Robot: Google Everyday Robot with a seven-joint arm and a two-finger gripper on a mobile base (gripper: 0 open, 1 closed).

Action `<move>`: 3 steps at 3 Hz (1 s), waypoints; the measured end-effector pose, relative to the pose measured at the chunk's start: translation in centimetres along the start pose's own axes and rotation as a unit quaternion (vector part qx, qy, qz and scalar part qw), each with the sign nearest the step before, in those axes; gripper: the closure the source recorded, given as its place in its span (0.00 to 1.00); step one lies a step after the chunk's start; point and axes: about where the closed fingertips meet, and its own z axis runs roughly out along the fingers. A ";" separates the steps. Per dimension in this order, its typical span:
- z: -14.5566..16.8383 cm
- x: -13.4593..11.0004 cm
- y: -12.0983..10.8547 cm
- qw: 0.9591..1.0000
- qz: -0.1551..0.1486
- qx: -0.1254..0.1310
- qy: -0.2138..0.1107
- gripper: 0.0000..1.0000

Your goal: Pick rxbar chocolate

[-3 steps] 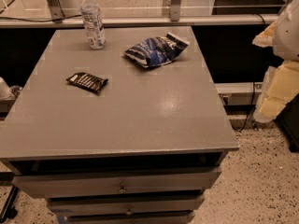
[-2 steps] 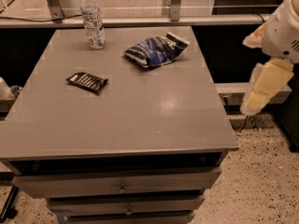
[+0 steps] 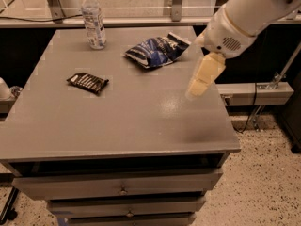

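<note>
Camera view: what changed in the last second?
The arm swung leftward from the right edge; its pincer now hangs over the right part of the table, front-right of the blue-and-white snack bag. Nothing was taken hold of. The rxbar chocolate, the bag and the water bottle lie where they were.

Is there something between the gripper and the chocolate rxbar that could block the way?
Nothing visible. The gripper hangs over the table's right part; bare tabletop lies between it and the rxbar chocolate. The snack bag lies farther back.
</note>
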 end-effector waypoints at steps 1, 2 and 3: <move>4.0 -5.7 0.3 0.999 -0.024 -0.019 -0.026 0.00; 4.0 -5.8 0.3 0.999 -0.024 -0.019 -0.026 0.00; 5.2 -7.5 0.7 0.998 -0.026 -0.022 -0.054 0.00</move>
